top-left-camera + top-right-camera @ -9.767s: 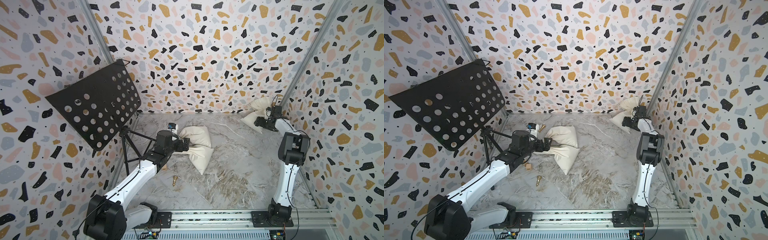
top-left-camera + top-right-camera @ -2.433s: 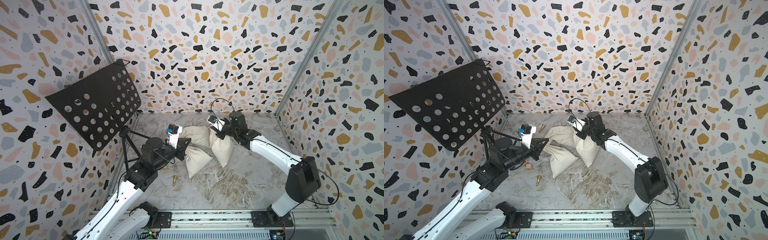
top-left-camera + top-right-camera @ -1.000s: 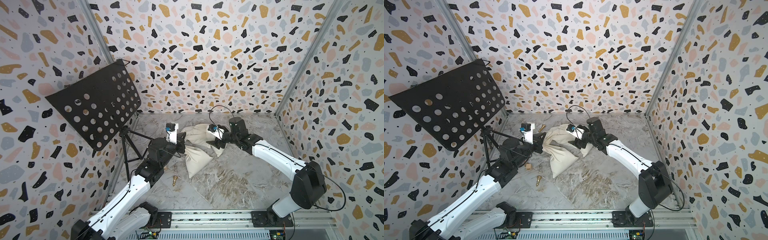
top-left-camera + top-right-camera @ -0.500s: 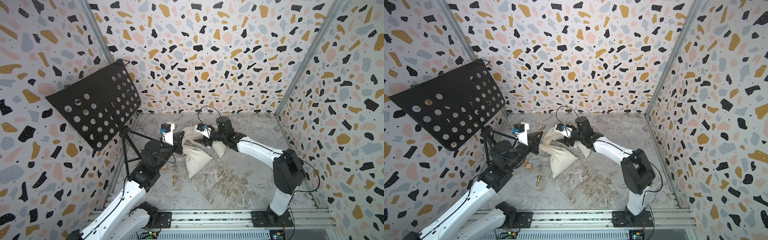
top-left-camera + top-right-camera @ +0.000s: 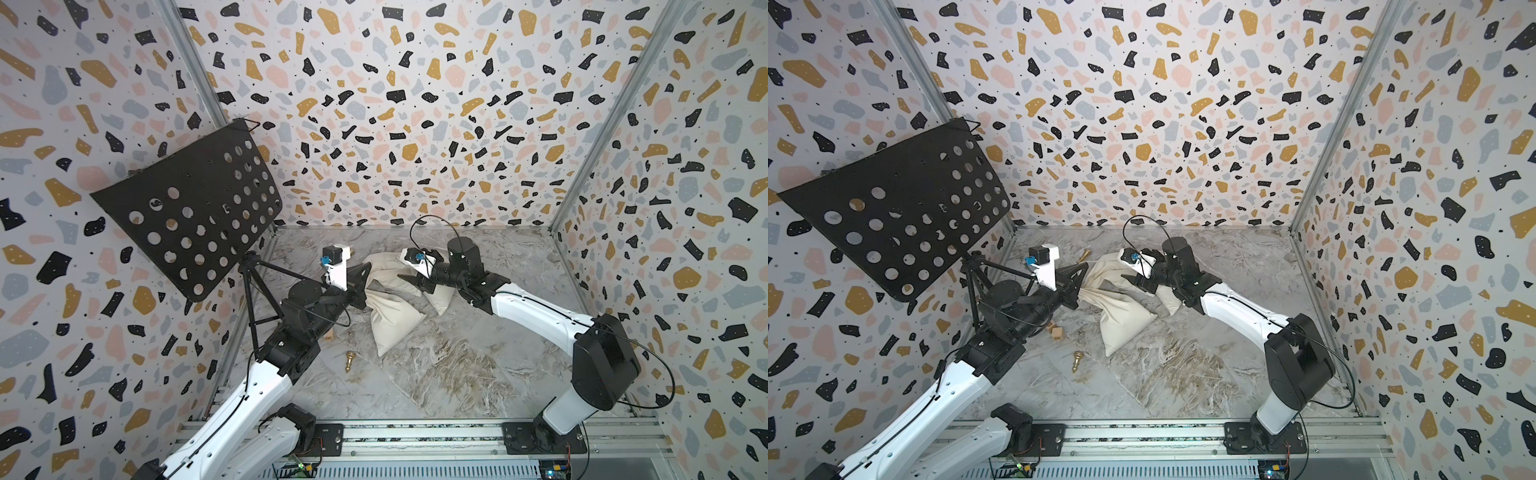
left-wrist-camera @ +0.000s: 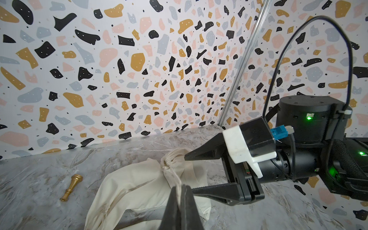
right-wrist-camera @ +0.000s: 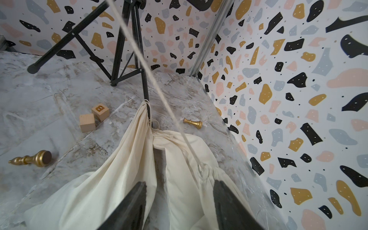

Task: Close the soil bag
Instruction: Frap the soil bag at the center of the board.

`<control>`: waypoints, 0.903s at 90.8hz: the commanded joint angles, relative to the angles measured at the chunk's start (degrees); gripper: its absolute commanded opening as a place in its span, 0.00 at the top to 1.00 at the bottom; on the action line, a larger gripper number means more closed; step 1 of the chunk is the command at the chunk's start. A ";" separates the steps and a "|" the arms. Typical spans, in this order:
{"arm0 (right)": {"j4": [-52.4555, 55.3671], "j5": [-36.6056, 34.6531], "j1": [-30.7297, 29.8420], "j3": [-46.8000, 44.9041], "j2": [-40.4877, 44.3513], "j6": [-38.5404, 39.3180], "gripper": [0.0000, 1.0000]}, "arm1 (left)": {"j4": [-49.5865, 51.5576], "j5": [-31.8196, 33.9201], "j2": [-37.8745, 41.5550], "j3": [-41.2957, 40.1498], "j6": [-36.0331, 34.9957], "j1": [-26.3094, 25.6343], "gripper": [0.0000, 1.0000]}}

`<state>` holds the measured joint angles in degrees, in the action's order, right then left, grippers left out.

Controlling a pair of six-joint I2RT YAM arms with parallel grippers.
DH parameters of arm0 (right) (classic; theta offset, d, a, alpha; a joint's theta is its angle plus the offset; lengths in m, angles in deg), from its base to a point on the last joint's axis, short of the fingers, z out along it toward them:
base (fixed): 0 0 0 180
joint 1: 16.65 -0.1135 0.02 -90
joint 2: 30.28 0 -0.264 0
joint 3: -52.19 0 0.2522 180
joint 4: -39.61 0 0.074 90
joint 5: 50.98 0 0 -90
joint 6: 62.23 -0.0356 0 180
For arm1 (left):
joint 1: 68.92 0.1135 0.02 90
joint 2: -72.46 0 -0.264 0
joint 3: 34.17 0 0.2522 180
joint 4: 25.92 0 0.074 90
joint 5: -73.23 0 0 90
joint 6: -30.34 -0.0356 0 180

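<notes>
**Cord pinched, neck unpinned**

The left gripper [image 6: 180, 189] is clamped on the pale drawstring cord [image 7: 159, 83]. The right gripper [image 7: 179, 184] straddles the gathered neck half open, gripping nothing. A pull now would likely drag the cream cloth drawstring bag [image 5: 395, 322] instead of cinching it, or the cord may slip free. The bag lies in the marble surface's [image 5: 457, 374] back half, left of middle, long axis roughly back to front, neck toward the back edge.
</notes>
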<state>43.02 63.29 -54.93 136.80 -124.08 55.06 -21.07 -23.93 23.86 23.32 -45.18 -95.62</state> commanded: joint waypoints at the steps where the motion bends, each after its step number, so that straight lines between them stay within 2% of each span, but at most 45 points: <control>1: -0.36 0.22 -0.30 5.54 -2.70 -0.43 0.43 | -3.41 -1.55 1.04 3.11 0.63 0.33 1.00; 13: -0.16 2.24 -0.30 9.90 -7.04 -1.55 0.49 | -3.27 -1.71 1.36 3.40 0.97 0.27 1.00; 22: 3.98 4.81 -0.30 13.56 -10.31 -0.34 0.57 | -2.61 -2.53 1.07 4.49 1.25 0.26 1.00; 31: 6.03 3.40 -0.30 14.97 -13.08 1.28 0.76 | -2.12 -3.73 1.33 5.33 1.82 0.29 1.00; 40: 7.05 -2.46 0.62 14.11 -14.60 3.56 1.00 | -1.64 -3.96 3.81 5.70 2.13 0.33 1.00; 50: 14.18 -6.29 4.37 13.45 -14.39 4.24 1.00 | 0.89 -2.66 7.99 6.76 2.94 0.33 1.00; 62: 21.17 -16.53 10.04 10.38 -12.79 3.52 1.00 | -0.11 -1.68 13.70 6.75 4.67 0.29 1.00; 70: 22.11 -24.03 13.07 7.63 -11.09 4.42 0.97 | -0.52 -1.71 15.55 7.71 4.93 0.33 1.00; 82: 22.30 -31.14 16.83 5.73 -9.81 5.51 0.91 | -0.76 -3.25 16.85 9.74 5.70 0.33 1.00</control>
<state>53.14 63.12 -52.02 146.85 -129.68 60.48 -5.96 -26.64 32.10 25.57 -40.54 -95.71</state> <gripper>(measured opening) 0.089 0.043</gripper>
